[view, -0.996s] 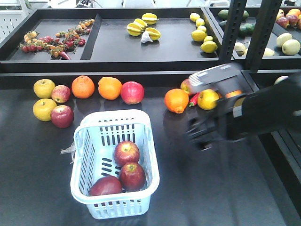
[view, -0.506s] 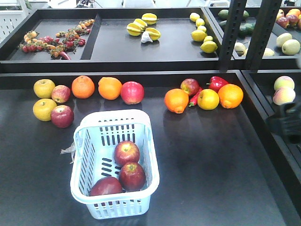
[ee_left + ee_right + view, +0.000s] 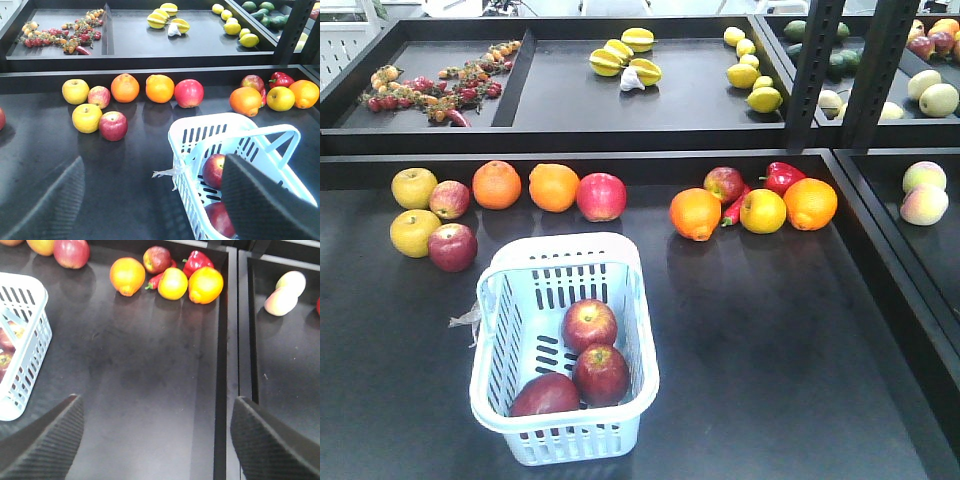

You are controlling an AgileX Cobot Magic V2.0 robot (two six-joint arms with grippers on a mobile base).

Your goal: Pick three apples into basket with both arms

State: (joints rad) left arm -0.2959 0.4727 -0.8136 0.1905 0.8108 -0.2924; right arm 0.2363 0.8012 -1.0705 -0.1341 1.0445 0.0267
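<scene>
In the front view the pale blue basket (image 3: 563,243) stands on the dark table with three dark-red apples inside: one in the middle (image 3: 589,325), one beside it (image 3: 601,373) and one at the near corner (image 3: 546,396). No arm shows in that view. My left gripper (image 3: 152,200) is open with nothing between its fingers. It hovers over the table just left of the basket (image 3: 215,120), where two apples (image 3: 214,170) (image 3: 220,219) show. Well to the right of the basket (image 3: 30,355), my right gripper (image 3: 157,440) is open and empty over bare table.
Along the table's back edge lie two oranges (image 3: 497,184), yellow apples (image 3: 414,187), other red apples (image 3: 601,196), and a group with a red pepper (image 3: 782,176). Raised trays of fruit sit behind. Black posts (image 3: 814,75) stand at the right, beside a side tray with peaches (image 3: 924,192).
The right arm, which reached across the right side of the front view a second ago, has pulled back to the right and out of that view. Basket and apples have not moved.
</scene>
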